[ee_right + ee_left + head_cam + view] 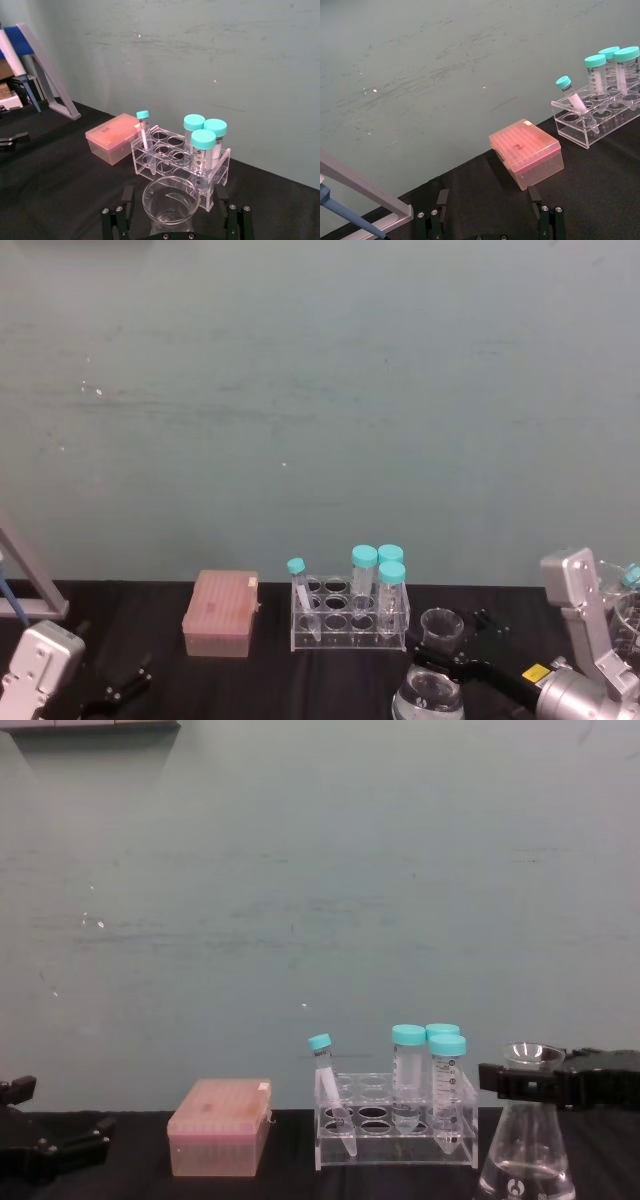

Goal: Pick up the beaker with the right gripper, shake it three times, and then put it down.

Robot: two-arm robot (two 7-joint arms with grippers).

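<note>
— Where, the beaker (525, 1150)?
— Upright on the black table (150, 625), at the near right, just in front of and right of the clear tube rack (349, 617). Clear glass, wide base, a little liquid at the bottom.

— And the right gripper (530, 1082)?
— At the neck, just under the flared rim. Seen from the chest as a black bar across the glass, reaching in from the right edge. From the right wrist, one finger on each side of the rim (170, 202).

— Clamped on it?
— No: fingers wide open, with a gap on each side of the neck in the right wrist view. Base apparently down on the table, not lifted.

— Left gripper (118, 690)?
— Low at the near left, just above the table, jaws apart, nothing between them. Well away from the beaker.

— Anything else on the table?
— Pink lidded box (221, 613) left of the rack. In the rack, three large teal-capped tubes (391, 592) standing together at the right end and one slim teal-capped tube (300, 592) leaning at the left end. Teal wall (320, 390) behind everything.
</note>
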